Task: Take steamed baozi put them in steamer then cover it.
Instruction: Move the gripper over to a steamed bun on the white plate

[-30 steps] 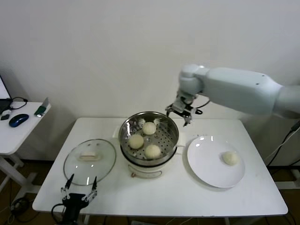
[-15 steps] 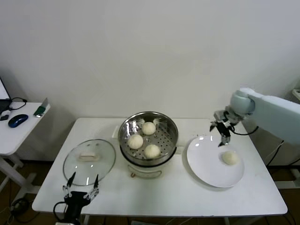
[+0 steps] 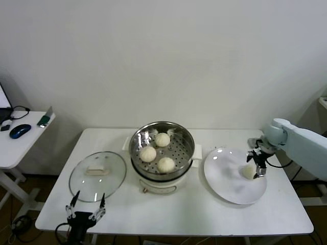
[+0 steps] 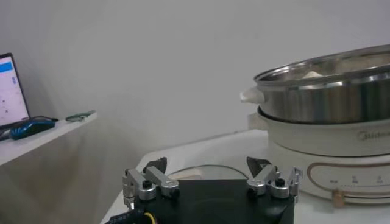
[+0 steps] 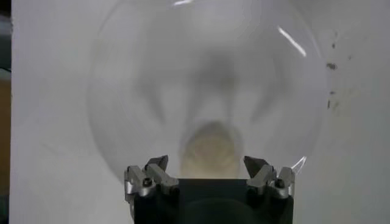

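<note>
Three cream-white baozi lie on the perforated tray inside the shiny steamer at the table's middle. One more baozi rests on the white plate to the right. My right gripper hangs open right over that baozi, a finger on each side, not closed on it. The glass cover with its cream handle lies flat on the table left of the steamer. My left gripper is parked open at the table's front left edge, just in front of the cover.
A side table with a blue mouse stands off to the far left. The wall runs close behind the main table.
My right arm has swung from behind the steamer across to the right and come down over the baozi on the plate. The left arm has stayed put.
</note>
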